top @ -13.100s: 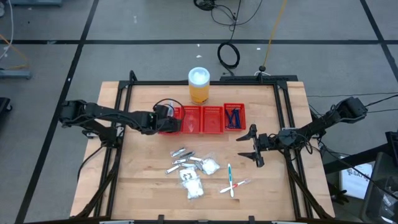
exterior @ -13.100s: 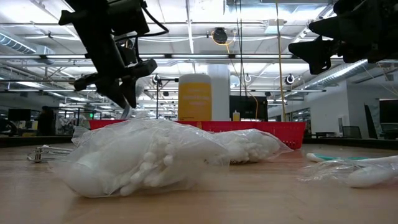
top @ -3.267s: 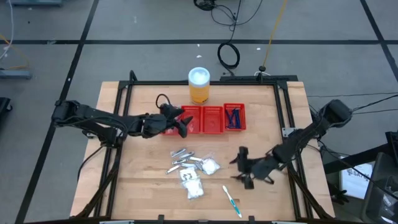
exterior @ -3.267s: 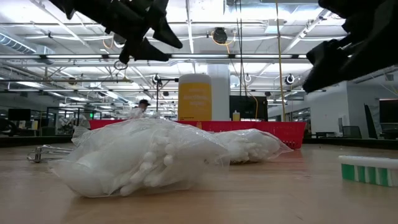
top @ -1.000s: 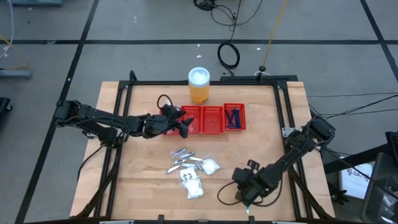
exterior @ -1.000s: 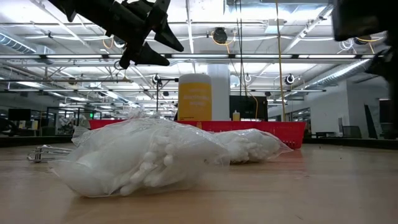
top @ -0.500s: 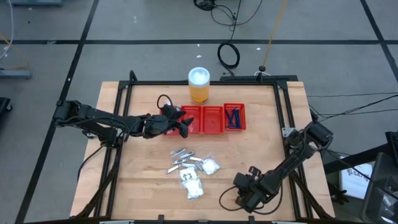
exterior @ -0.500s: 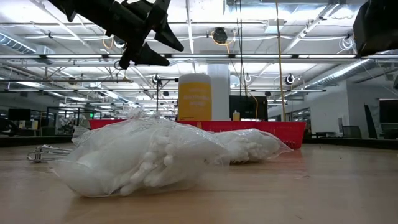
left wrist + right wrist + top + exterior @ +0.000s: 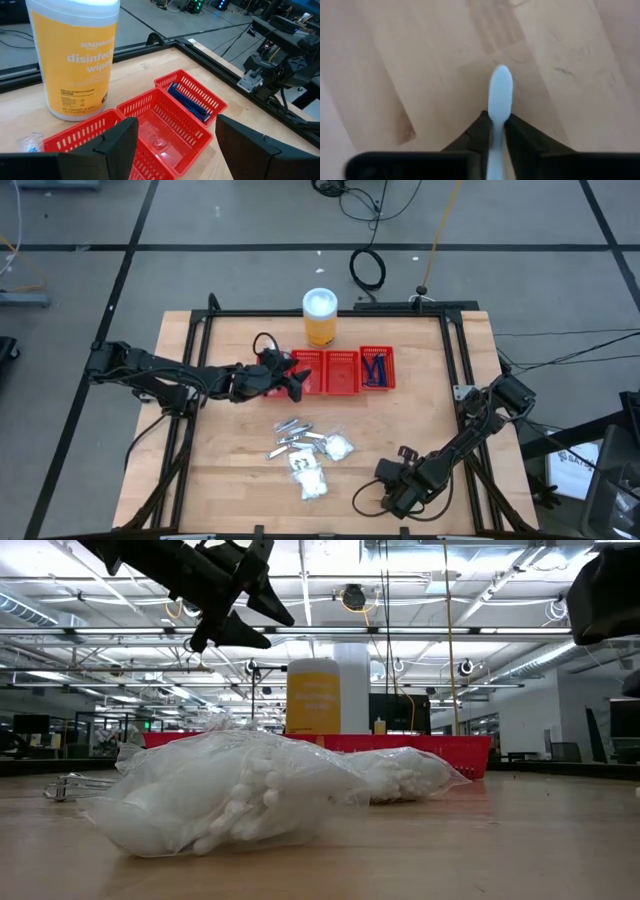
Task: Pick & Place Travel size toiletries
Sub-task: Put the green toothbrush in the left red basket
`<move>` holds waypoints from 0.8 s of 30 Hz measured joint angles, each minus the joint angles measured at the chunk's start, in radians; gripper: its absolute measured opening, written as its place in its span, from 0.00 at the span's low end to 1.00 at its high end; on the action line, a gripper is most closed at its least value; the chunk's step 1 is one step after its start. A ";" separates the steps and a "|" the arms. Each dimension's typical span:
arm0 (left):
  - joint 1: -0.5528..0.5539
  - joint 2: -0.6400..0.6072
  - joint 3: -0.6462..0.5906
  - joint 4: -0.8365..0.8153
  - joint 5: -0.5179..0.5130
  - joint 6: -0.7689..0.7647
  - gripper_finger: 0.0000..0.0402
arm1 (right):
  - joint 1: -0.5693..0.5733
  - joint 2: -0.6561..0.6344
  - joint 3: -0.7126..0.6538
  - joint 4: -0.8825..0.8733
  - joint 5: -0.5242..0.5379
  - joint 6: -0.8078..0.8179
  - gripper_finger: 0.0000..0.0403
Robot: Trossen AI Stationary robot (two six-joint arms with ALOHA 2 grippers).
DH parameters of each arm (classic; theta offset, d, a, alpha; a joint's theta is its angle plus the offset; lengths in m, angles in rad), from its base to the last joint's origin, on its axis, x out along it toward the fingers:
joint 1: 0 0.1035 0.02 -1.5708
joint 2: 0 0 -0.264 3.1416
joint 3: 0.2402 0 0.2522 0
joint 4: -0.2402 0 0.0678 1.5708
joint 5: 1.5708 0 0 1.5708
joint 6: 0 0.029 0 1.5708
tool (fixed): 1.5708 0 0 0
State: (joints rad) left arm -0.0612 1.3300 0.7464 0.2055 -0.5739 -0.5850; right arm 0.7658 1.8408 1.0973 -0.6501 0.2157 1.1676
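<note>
The left tool (image 9: 296, 385) hovers above the left end of the red tray (image 9: 340, 372), its fingers (image 9: 115, 145) spread wide with nothing between them. From the left wrist view, the tray's compartments run in a row beneath the tool: one far cell holds dark blue razors (image 9: 189, 101), a middle cell shows a clear wrapped item on its floor, and a small packet with blue lies on the worktop (image 9: 420, 410) beside the tray's near end. The orange jar (image 9: 320, 318) with its white lid stands at 12 o'clock of the tray, just behind it.

At the middle of the worktop, toward 6 o'clock from the tray, lies the loose cluster of toiletries: silvery tubes (image 9: 291, 425) on the far side, white crinkly packets (image 9: 312, 482) nearer the front edge. In the low view two of the packets (image 9: 225, 795) fill the foreground, their clear wrap showing small white pieces inside, with the tray a red band behind them.

At 4 o'clock of the cluster, close to the front edge, the right tool (image 9: 397, 498) points down at the wood. Its own camera shows the two dark fingers (image 9: 476, 132) pinched narrow on a pale blue stick (image 9: 499, 100), whose rounded end juts out past the fingertips over the bare boards.
</note>
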 joint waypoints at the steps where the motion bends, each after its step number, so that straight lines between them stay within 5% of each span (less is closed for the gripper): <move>1: 0.000 0.000 0.000 0.000 0.000 0.000 0.65 | 0.000 0.000 0.000 0.006 0.000 -0.028 0.07; 8: 0.000 0.000 0.000 0.006 0.000 0.005 0.65 | -0.001 -0.058 -0.008 0.016 0.117 -0.231 0.05; 16: 0.001 0.000 0.000 0.010 0.000 0.046 0.65 | -0.005 -0.280 -0.024 0.011 0.563 -0.451 0.03; 20: 0.001 0.017 0.000 0.039 -0.001 0.095 0.65 | -0.022 -0.421 -0.146 0.150 0.776 -0.582 0.03; 24: 0.005 0.096 0.001 0.199 0.037 0.189 0.65 | -0.087 -0.583 -0.351 0.456 0.826 -0.768 0.03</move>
State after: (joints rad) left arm -0.0562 1.4261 0.7471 0.4042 -0.5364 -0.3962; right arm 0.6785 1.2580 0.7460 -0.1937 1.0416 0.3996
